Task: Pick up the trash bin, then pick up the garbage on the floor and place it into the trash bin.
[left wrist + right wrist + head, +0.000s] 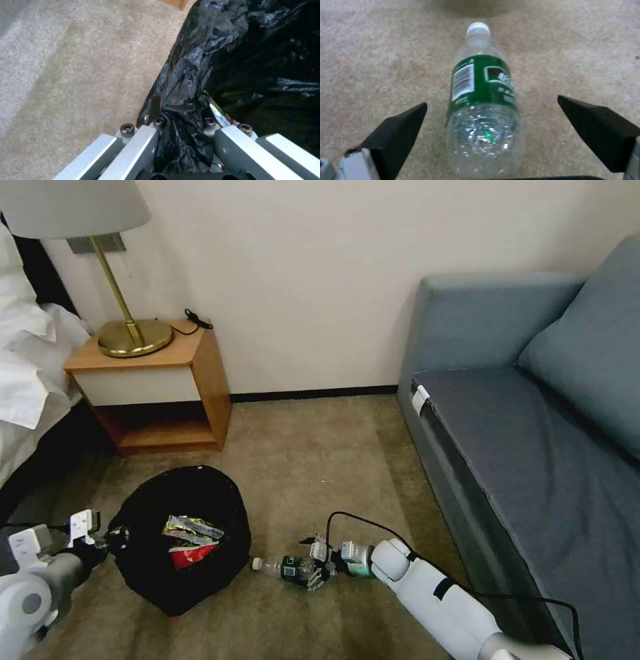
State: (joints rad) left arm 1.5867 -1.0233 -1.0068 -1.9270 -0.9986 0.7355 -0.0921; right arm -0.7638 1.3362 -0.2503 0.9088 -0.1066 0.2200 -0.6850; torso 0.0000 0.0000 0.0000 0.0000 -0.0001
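Observation:
The trash bin (143, 513), lined with a crinkled black bag, sits low at the left on the carpet. My left gripper (107, 540) is shut on its near-left rim; in the left wrist view the grey fingers (140, 147) pinch the bag's edge (186, 82). Two pieces of garbage lie inside the bin: a yellow-silver wrapper (193, 527) and a red-and-white wrapper (193, 555). A clear bottle (280, 567) with a green label lies on the floor right of the bin. My right gripper (319, 572) is open around the bottle (483, 100), one black fingertip (403, 132) on each side.
A wooden nightstand (160, 380) with a brass lamp (130, 337) stands against the wall behind the bin. White bedding (20, 373) is at the far left. A blue-grey sofa (533, 447) runs along the right side. Open carpet (313, 460) lies between them.

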